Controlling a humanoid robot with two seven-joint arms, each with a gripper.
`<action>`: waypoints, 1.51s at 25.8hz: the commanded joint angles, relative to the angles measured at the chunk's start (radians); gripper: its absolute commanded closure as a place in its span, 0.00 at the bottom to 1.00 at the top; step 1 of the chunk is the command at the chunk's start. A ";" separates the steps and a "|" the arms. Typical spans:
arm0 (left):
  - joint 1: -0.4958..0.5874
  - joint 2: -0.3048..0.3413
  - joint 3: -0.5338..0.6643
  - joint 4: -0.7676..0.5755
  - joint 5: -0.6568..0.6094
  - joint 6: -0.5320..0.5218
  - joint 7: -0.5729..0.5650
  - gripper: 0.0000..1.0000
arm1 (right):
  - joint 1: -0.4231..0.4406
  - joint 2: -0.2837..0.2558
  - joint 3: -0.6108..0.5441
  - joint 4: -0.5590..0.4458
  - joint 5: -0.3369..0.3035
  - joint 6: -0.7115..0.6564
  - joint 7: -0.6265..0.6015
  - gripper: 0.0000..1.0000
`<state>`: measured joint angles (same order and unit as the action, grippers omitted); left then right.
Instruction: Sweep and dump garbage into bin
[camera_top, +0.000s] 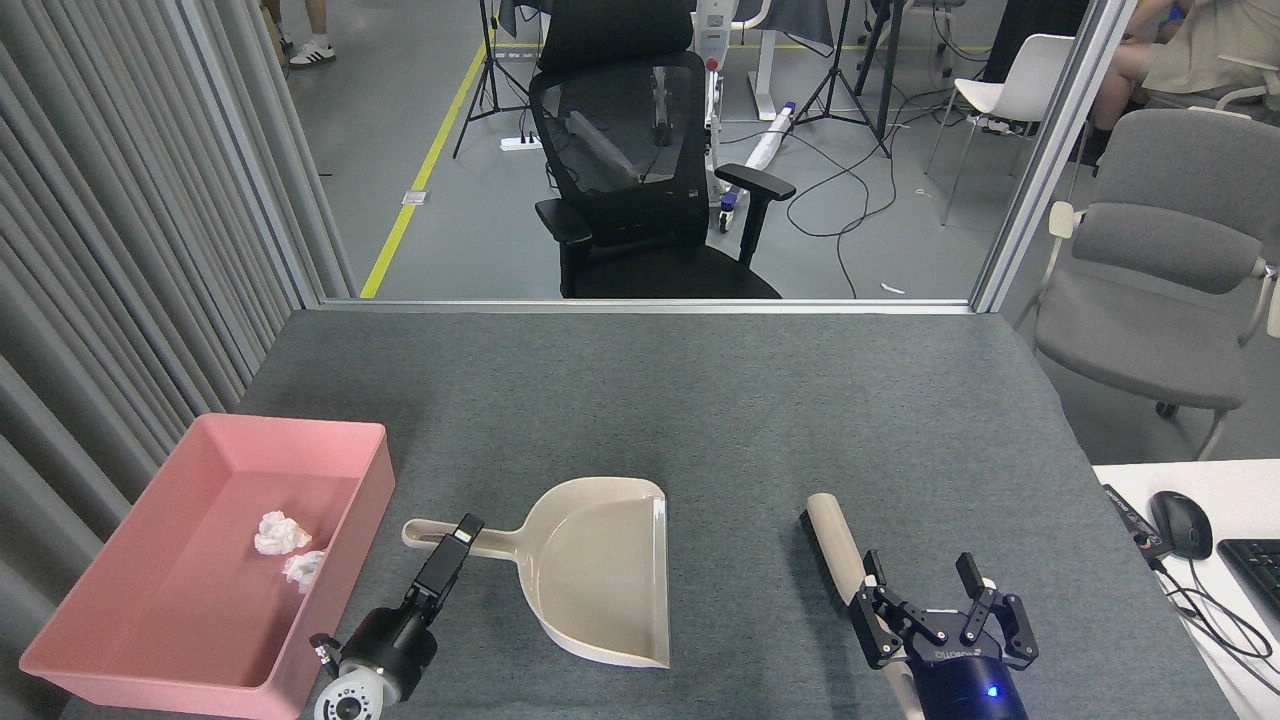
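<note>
The left pincer (455, 537), seen edge-on over the dustpan (600, 570) handle, cannot be read as wide or closed. The right pincer (922, 590) gapes wide. Both wads (290, 548) lie in the bin (150, 640) at the worktop's (700, 400) left edge.

both tissue wads (288, 548) lie in the pink bin (120, 640); empty dustpan (600, 570) flat on the table (700, 400).

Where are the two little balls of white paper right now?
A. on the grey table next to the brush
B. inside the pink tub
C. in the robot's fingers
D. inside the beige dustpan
B: both white paper wads lie on the floor of the pink tub, while the beige dustpan sits empty on the table.
</note>
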<state>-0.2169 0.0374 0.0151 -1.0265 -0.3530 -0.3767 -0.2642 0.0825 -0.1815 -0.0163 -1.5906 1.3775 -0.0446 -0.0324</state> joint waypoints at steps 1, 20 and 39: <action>0.044 0.022 0.000 -0.066 -0.008 0.009 -0.004 0.01 | 0.000 0.004 0.001 0.000 0.000 0.000 0.000 0.01; 0.225 0.055 0.028 -0.432 -0.363 0.013 0.007 0.01 | -0.055 0.010 0.052 -0.037 0.015 0.009 0.057 0.01; 0.238 0.001 0.124 -0.669 -0.804 -0.028 0.181 0.01 | -0.093 0.068 0.070 -0.025 0.132 0.063 0.046 0.01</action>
<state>0.0208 0.0536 0.1547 -1.6745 -1.1387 -0.3905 -0.1244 -0.0137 -0.1164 0.0534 -1.6161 1.5066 0.0173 0.0159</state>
